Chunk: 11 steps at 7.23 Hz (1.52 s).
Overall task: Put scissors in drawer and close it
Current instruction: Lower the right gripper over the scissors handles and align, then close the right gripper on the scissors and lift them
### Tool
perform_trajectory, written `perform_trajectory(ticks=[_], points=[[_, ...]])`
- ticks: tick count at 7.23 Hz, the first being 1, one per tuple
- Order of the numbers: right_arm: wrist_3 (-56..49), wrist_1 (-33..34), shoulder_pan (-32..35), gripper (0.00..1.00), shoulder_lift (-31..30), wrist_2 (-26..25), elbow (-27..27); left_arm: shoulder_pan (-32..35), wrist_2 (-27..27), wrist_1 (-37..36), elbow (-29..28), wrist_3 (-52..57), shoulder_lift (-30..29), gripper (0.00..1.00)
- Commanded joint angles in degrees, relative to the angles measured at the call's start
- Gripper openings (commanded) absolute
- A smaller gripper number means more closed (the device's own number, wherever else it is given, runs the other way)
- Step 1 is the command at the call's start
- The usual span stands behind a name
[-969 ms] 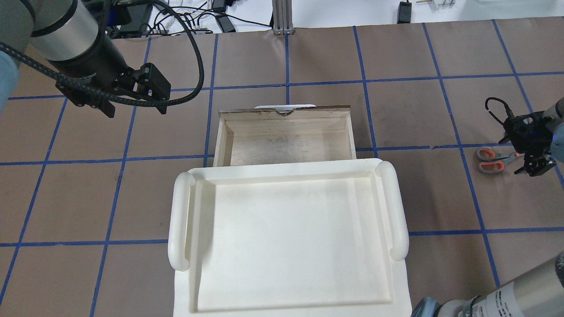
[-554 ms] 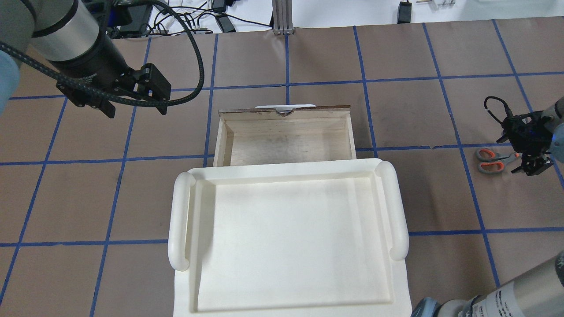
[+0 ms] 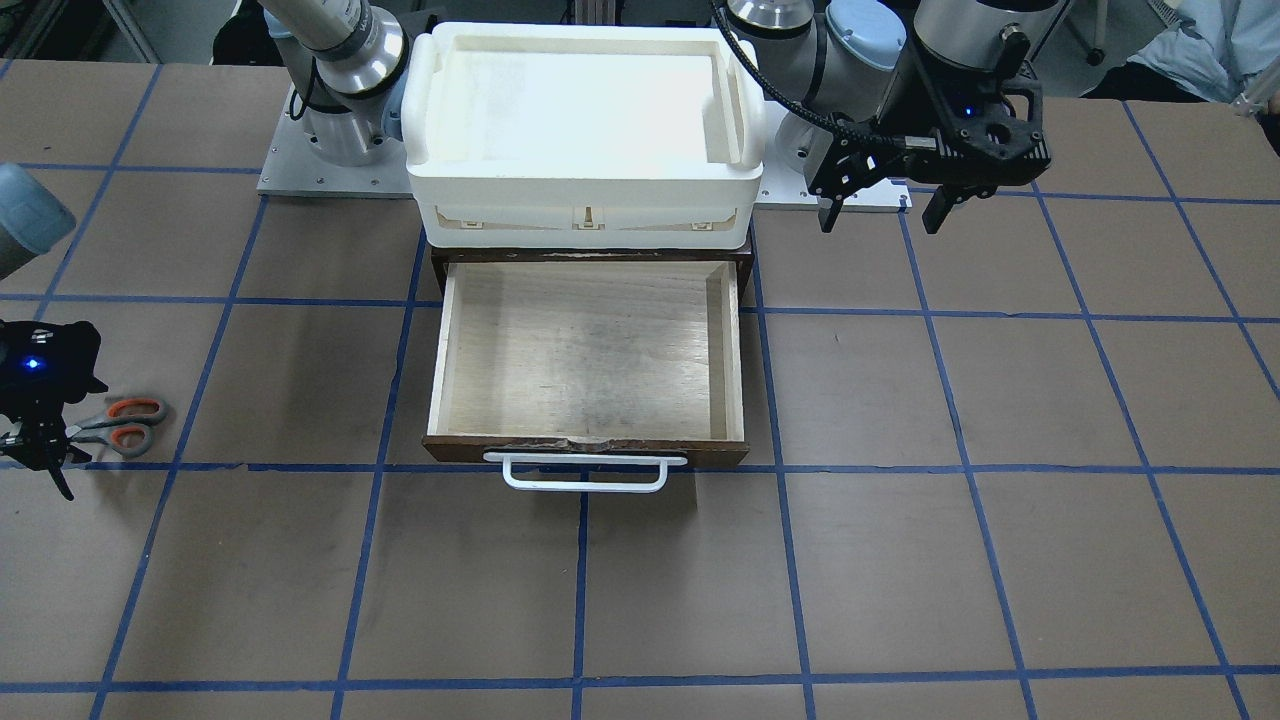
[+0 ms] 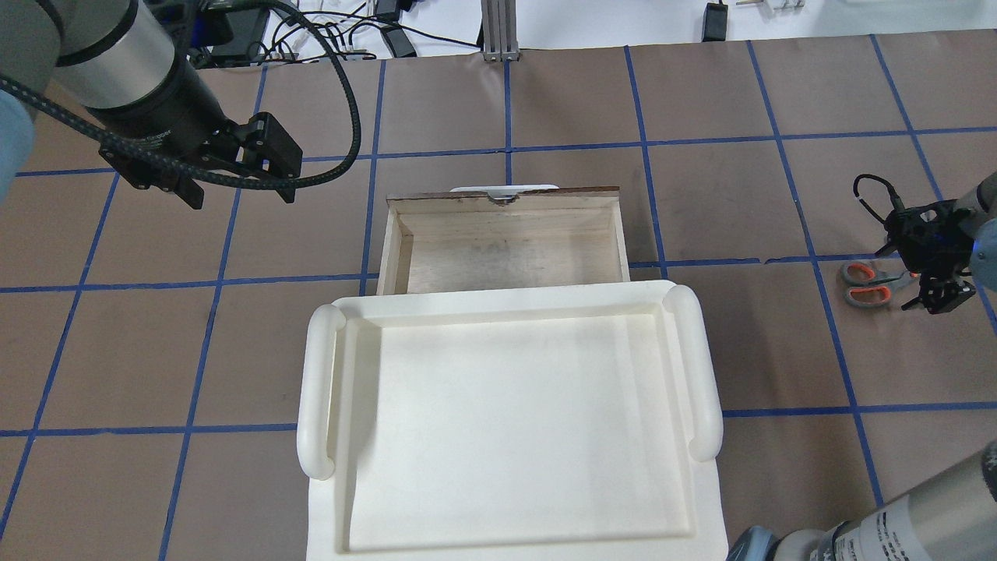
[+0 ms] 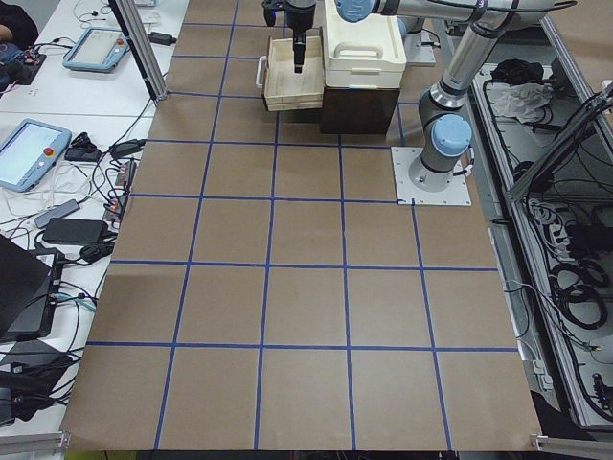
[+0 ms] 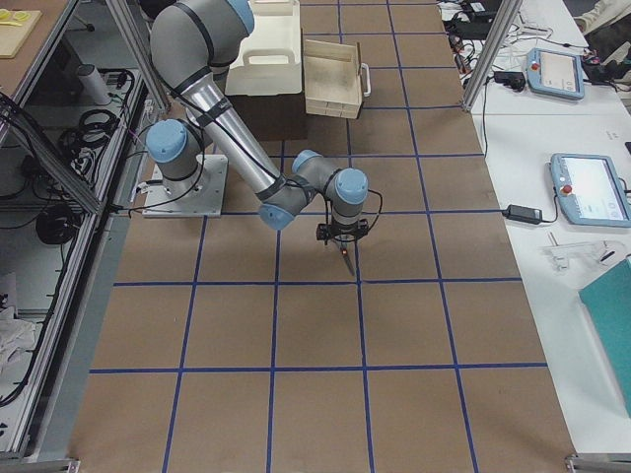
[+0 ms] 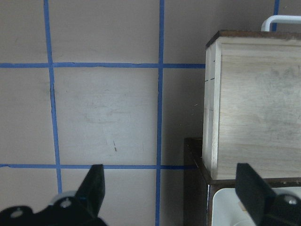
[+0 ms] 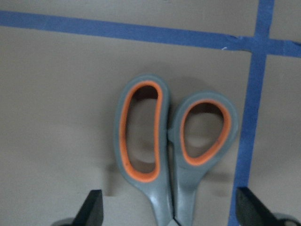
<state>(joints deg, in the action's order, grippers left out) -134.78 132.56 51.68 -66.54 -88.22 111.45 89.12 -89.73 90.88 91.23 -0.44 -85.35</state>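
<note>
The scissors (image 4: pixel 866 284), grey loops lined in orange, lie flat on the table at the far right; they also show in the front view (image 3: pixel 122 424) and the right wrist view (image 8: pixel 173 141). My right gripper (image 4: pixel 938 287) is open and stands low over the blade end, one finger (image 8: pixel 92 209) on each side of the shanks. The blades are hidden under it. The drawer (image 4: pixel 506 257) is pulled open and empty, with its white bar handle (image 3: pixel 585 472) toward the far side. My left gripper (image 4: pixel 237 193) is open and empty, raised to the left of the drawer (image 7: pixel 258 108).
A white plastic tray-like bin (image 4: pixel 506 300) sits on the dark cabinet above the drawer, close to the robot. Blue tape lines cross the brown table. Cables and devices lie past the far edge.
My right gripper has shifted slightly over the scissors and sits a little lower. The left arm, the drawer and the scissors have not moved.
</note>
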Motion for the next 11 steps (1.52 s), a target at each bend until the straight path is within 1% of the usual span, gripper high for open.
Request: perform_trajectory(ticks=[1,3,8,11], points=[[-0.04,-0.29,-0.09,0.97,0.10,-0.37,0.00,0.00,-0.01,0.09,0.00,0.00,0.01,1.00],[-0.30,-0.20,-0.18,0.89,0.01,-0.46,0.00,0.00,-0.01,0.09,0.09,0.00,0.01,1.00],[-0.48,0.33,-0.18,0.87,0.71,-0.55,-0.09,0.00,-0.10,0.18,0.26,0.00,0.18,1.00],[-0.74,0.15,-0.18,0.70,0.54,-1.85,-0.35,0.09,0.08,0.00,0.35,-0.17,-0.08,1.00]])
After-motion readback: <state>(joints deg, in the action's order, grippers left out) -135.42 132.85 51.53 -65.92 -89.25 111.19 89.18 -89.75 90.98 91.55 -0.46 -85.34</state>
